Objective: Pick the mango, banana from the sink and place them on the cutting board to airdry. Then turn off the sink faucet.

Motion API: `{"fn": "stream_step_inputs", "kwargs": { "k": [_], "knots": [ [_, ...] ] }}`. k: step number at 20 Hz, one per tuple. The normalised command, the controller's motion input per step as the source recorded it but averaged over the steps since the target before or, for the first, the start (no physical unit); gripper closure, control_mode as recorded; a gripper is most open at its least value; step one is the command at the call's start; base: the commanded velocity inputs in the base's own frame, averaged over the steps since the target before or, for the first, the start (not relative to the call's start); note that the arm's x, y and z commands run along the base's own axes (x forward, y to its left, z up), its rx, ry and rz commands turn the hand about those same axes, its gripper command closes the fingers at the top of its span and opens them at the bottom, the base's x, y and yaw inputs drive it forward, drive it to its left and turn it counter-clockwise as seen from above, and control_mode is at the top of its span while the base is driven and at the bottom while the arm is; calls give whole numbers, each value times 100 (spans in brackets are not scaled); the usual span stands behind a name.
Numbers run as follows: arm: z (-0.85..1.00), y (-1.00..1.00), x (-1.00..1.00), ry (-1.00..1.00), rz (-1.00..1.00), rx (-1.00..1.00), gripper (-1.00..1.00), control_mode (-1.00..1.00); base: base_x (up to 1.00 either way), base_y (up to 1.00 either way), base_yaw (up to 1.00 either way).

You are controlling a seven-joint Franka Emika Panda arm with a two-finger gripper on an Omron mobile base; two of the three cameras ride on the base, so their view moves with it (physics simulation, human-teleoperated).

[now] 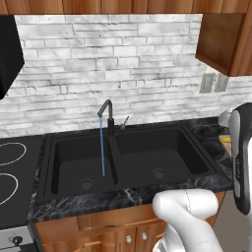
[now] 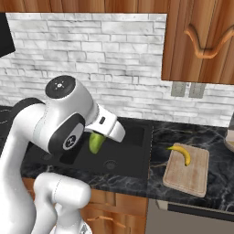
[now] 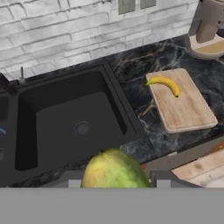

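While the banana (image 3: 164,84) already lay on the cutting board (image 3: 183,107) | my gripper (image 3: 116,186) pinched the mango (image 3: 114,170), raised above the sink (image 3: 65,122) | next, I judged: carry it across, set it beside the banana | faucet (image 1: 106,114) running.

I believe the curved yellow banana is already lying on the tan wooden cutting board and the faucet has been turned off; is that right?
Not quite. The curved yellow banana does lie on the tan wooden cutting board, but the slim black faucet is on: the left base view shows a blue stream of water falling into the left basin.
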Motion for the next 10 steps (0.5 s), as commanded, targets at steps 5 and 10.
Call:
{"fn": "stream_step_inputs", "kwargs": {
  "k": [5, 10],
  "knots": [
    [0, -39, -28, -15, 0, -7, 100, -100, 0, 0, 0],
    [0, -41, -21, -15, 0, -11, 100, -100, 0, 0, 0]
  ]
}}
